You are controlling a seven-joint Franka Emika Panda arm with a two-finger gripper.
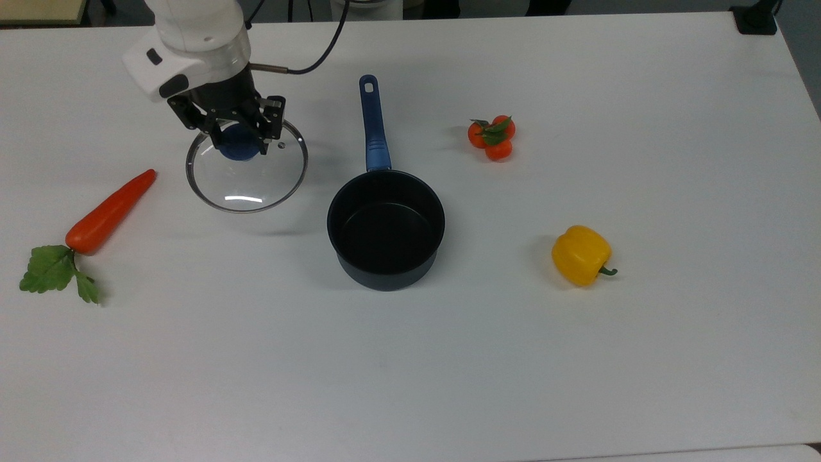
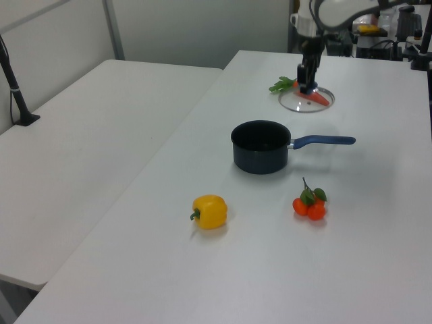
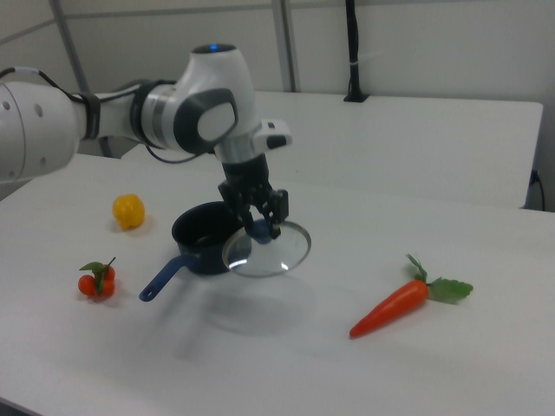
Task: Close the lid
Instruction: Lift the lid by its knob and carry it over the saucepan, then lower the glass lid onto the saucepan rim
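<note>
Glass, round and metal-rimmed, the lid (image 1: 247, 168) hangs in the air, lifted clear of the white worktop (image 1: 577, 359). The robot's claw (image 1: 238, 142) is pinching the blue knob (image 1: 238, 147) at the lid's centre, one finger on each side. In the right view the lid (image 3: 266, 249) floats roughly level above its own soft shadow, which shows it is off the surface.

The dark saucepan (image 1: 385, 228) sits open near the middle of the worktop, its blue handle (image 1: 373, 123) pointing toward the worktop's far edge in the top view. Nothing is inside it. The lid is well apart from the pan, on the top view's left, about level with the handle.

Other items lie scattered: a carrot (image 1: 106, 214) near the left edge in the top view, a yellow pepper (image 1: 580, 255) to the pan's right, and a cluster of small tomatoes (image 1: 492, 138) beyond it.

By the look of it, the pick-up is done. Still left: carrying the lid over the pan, centring its rim on the pan's rim, lowering it and letting go.
</note>
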